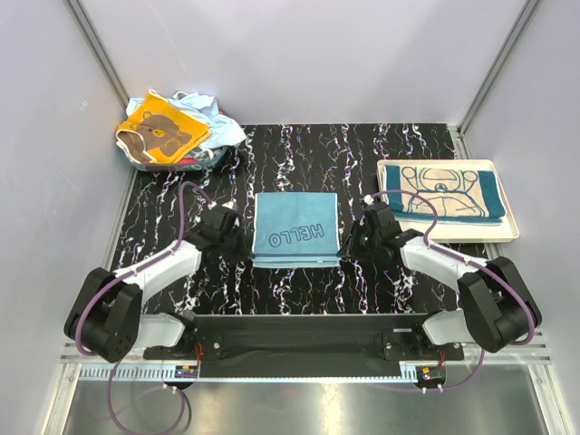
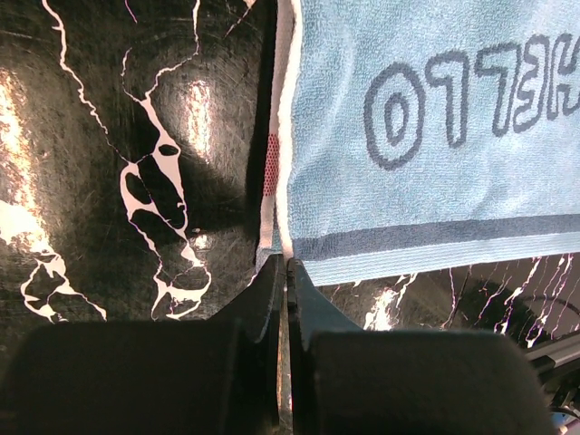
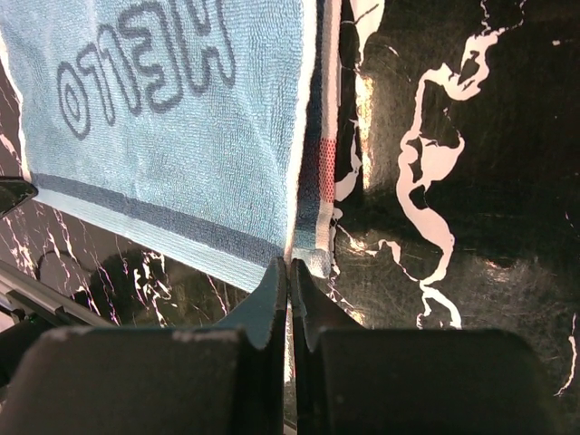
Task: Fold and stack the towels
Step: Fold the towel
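Note:
A light blue "HELLO" towel (image 1: 295, 230) lies folded in half on the black marbled table, lettering up. My left gripper (image 1: 239, 243) is shut on its near left corner; in the left wrist view (image 2: 286, 263) the towel's white edge (image 2: 283, 181) runs into the closed jaws. My right gripper (image 1: 350, 239) is shut on its near right corner; in the right wrist view (image 3: 288, 263) the folded edge (image 3: 308, 163) meets the closed jaws. A teal towel with a beige centre (image 1: 444, 192) lies folded on a white tray (image 1: 512, 234) at right. An orange-yellow bear towel (image 1: 161, 134) tops a heap at back left.
The back-left heap also holds light blue cloth (image 1: 224, 132) and a bit of red (image 1: 186, 164). Grey walls close in the left, back and right. Cables loop from both arms over the table beside the towel.

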Tool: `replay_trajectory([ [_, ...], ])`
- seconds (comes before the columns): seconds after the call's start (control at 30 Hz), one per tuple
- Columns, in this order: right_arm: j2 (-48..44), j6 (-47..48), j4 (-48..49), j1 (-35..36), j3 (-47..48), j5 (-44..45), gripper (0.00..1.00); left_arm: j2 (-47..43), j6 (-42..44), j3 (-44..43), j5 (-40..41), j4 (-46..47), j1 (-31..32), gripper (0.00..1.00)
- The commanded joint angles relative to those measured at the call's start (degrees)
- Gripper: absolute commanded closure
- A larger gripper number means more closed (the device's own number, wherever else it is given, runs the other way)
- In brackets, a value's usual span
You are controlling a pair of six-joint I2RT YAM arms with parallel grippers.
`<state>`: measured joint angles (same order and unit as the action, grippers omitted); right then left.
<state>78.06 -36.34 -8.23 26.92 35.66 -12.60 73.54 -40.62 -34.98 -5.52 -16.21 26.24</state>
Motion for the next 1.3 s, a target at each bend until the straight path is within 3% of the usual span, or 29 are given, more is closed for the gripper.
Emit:
replay_trajectory([
  [0.0,-0.5,0.0,0.8,0.4,-1.3,2.1,0.98,-1.2,-0.2,1.5,0.5,0.9,0.0,1.00],
  [0.27,1.8,-0.7,3.7,0.3,-3.9,1.8,0.97,1.3,-1.0,4.4,-0.4,4.3,0.5,1.00],
  [0.5,1.3,-0.4,3.0,0.3,-3.4,2.1,0.87,1.8,-0.5,3.3,0.0,3.6,0.6,1.00],
  [0.8,-1.0,0.7,-2.1,0.4,-0.2,5.0,0.54,-2.2,0.7,0.2,1.9,-2.6,0.5,0.59],
  [0.9,-2.6,1.3,-5.2,0.3,2.6,9.6,0.46,-4.1,1.5,-2.6,3.1,-5.4,0.5,0.54],
  [1.07,-2.9,2.7,-6.3,0.3,9.0,11.9,0.45,-3.8,2.3,-10.2,5.3,-7.8,0.0,0.50],
  [1.27,6.8,6.2,-6.2,0.2,22.1,16.2,0.41,8.1,4.6,-22.4,5.3,-3.0,-4.1,0.49],
])
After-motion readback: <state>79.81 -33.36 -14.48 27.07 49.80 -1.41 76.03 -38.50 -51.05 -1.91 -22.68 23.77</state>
